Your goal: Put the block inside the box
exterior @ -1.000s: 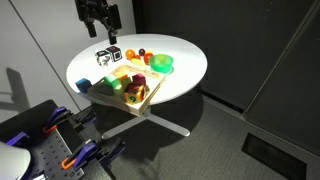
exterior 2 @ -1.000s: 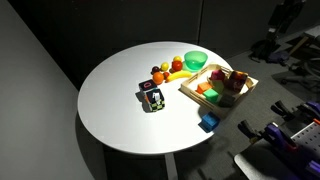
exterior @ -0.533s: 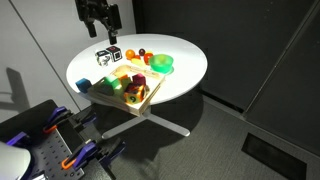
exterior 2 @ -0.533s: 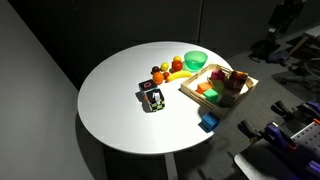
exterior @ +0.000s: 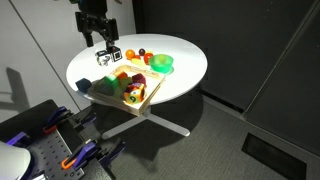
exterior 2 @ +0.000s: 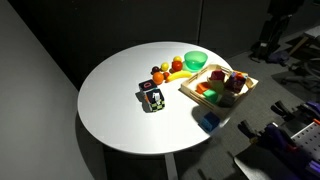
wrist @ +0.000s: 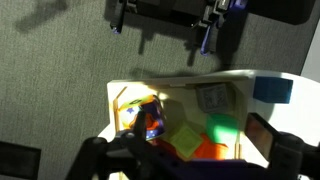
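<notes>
The small blue block lies on the round white table near its edge, just outside the shallow wooden box. It also shows in an exterior view in front of the box. The box holds several colourful toys. My gripper hangs open and empty above the near side of the table, over the box. In the wrist view my open fingers frame the box from above, and the block sits at the upper right.
Black-and-white patterned cubes stand beside the box. A round green bowl and small fruit toys lie behind it. Clamps and gear stand on a raised bench by the table.
My arm has shifted slightly lower and sideways over the table. The block and the box have not moved.
</notes>
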Controlling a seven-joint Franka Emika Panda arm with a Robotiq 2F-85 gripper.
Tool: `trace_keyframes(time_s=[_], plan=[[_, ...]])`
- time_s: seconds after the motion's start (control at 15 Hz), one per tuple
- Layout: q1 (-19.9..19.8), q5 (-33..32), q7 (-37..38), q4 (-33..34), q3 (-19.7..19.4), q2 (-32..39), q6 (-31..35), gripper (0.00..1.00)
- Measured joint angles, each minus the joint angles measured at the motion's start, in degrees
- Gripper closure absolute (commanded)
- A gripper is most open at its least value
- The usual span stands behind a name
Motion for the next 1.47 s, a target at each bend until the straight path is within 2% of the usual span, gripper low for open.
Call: trace_keyframes(time_s=[0.33, 0.73, 1.07, 1.47], plan=[[2.5, 3.3, 0.1, -0.4, 2.9, 3.5, 3.0, 0.0], [6.2, 8.8, 0.1, -4.3, 6.5, 6.0, 15.5, 0.0], [9.4, 9.2, 1.7, -7.2, 10.3, 9.2, 23.9, 0.0], [11.1, 9.3, 4.4, -7.3, 13.2, 14.1, 26.7, 0.0]])
